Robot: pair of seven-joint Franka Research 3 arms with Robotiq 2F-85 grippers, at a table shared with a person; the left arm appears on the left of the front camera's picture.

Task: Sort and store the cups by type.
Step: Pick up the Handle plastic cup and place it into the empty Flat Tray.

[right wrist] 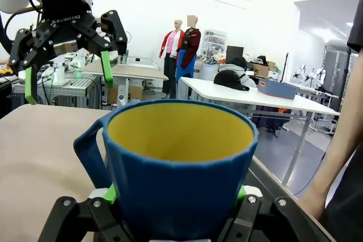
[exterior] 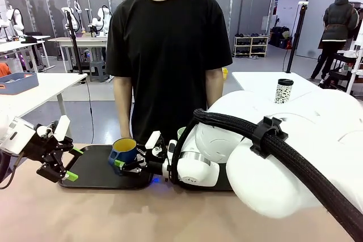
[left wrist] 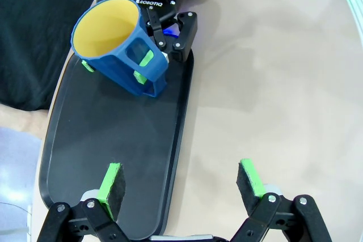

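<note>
Gripping the dark blue mug point(exterior: 123, 152) around its body, the right gripper point(exterior: 120, 166) holds it tilted above the black tray point(exterior: 93, 169), the yellow inside showing and one green pad point(left wrist: 147, 57) pressed beside the handle point(right wrist: 91, 152). To its left, the left gripper point(exterior: 68, 163) hangs with jaws spread wide and nothing between them, over the tray's left edge. Beyond the tray stands a person point(exterior: 169, 49) in a black shirt at the table's far side.

My front camera faces across the table point(exterior: 170, 219); my left wrist looks down from nearby, my right wrist sits close, all sharing the mug point(exterior: 123, 152).
</note>
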